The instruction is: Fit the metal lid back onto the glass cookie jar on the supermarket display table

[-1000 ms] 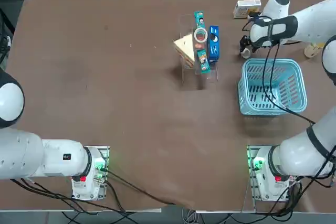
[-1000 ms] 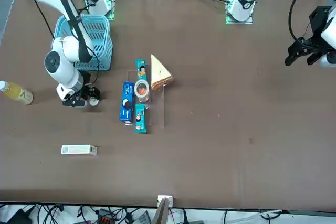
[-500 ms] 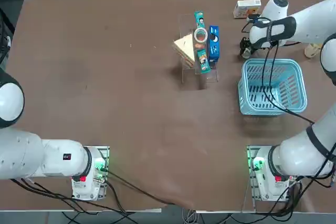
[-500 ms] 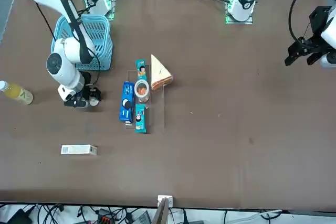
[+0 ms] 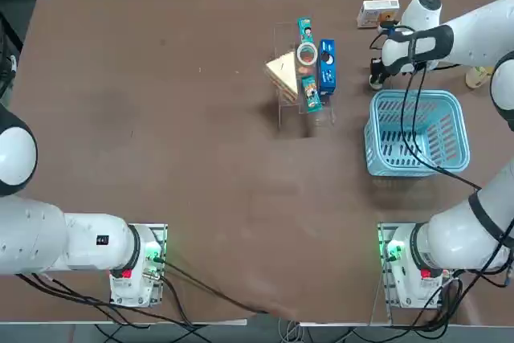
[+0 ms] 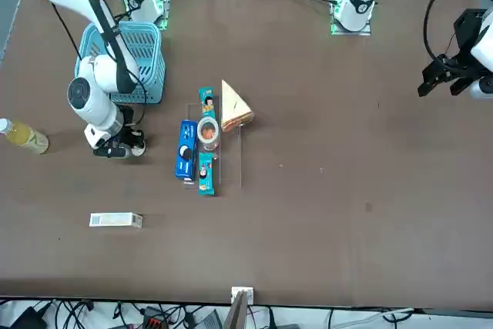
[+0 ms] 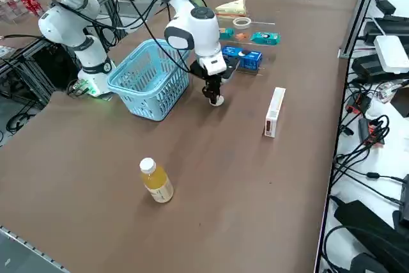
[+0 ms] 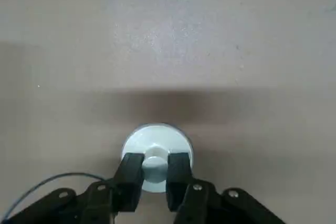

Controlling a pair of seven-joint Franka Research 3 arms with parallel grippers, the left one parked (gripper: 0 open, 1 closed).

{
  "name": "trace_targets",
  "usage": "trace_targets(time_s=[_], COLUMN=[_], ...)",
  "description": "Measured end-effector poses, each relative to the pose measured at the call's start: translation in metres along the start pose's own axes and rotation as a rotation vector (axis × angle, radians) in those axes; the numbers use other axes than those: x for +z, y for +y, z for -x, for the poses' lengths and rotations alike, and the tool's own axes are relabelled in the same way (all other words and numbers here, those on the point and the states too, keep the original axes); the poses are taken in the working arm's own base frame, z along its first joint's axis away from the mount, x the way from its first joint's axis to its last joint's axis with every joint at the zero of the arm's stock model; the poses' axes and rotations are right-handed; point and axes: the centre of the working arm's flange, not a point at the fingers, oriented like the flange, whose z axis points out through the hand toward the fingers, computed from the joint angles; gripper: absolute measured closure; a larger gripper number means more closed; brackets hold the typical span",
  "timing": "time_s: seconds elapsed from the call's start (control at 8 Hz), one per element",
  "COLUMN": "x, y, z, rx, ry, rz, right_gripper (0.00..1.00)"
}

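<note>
You have the right gripper [image 8: 156, 164] drawn in narrow on the knob of the metal lid [image 8: 157, 136], one finger to each side of it. That hold makes sense: the knob is the lid's natural handle, and it leaves the rim free to seat on the glass cookie jar [image 6: 208, 130]. In the front view, you find the lid left of centre, low by the table [image 6: 281, 229]; whether it touches the surface, you can't tell. The jar stands nearer the middle, uncovered, its ring facing up between the sandwich [image 6: 235, 108] and the blue box [image 6: 186, 150], so your next move probably needs a lift clear of that box before lowering.

The lid looks round, pale and smooth, with a glossy face and a short, thick knob. Expect it to tilt if your grip sits off-centre.
</note>
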Motion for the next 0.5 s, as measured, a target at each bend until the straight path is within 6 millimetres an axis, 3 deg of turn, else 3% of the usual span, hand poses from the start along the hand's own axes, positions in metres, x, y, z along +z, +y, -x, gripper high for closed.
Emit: trace_targets(time_s=[0.25, 0.5], x=[-0.014, -0.067], y=[-0.001, -0.014], z=[-0.008, -0.034], rx=[-0.001, 0.003], ry=[0.023, 0.005], rz=[-0.001, 0.001], right_gripper=[0.73, 0.73])
